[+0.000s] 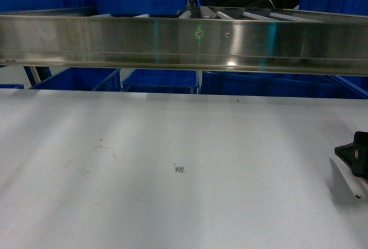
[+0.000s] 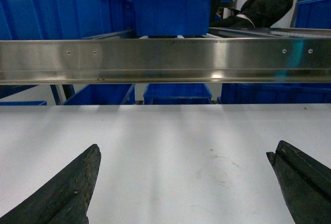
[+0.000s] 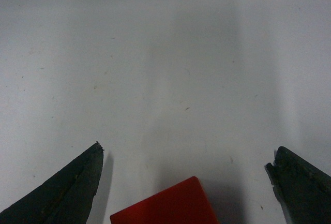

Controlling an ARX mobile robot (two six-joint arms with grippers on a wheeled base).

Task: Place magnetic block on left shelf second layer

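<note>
The right gripper [image 3: 183, 182] hangs above the white table [image 1: 172, 145] near its right edge, fingers spread wide. The magnetic block [image 3: 165, 206] lies on the table between them, only its red upper corner showing at the bottom of the right wrist view, so it sits back toward the palm and is not touched by either finger. In the head view the block itself is hidden; only the gripper's dark tip shows at the right border.

The main risk is a poor pinch. The block lies turned, with a corner pointing forward, so closing fingers could catch it on corners and not on flat faces, spinning it or squirting it out across the smooth table. A descent that is off-centre could also nudge it sideways before the fingers close.

The left gripper [image 2: 183, 182] is spread wide too, holding nothing, low over the table and facing the far edge.

The table is bare and matte white, with faint scuffs and a small printed marker [image 1: 180, 169] near its middle. Along its far edge runs the stainless rail [image 1: 184, 42] of the rack, roller rails behind it, and blue crates [image 2: 170, 12] above and below. Beyond them a person [image 2: 264, 4] reclines in a chair. Carrying the block up past that rail risks clipping it.
</note>
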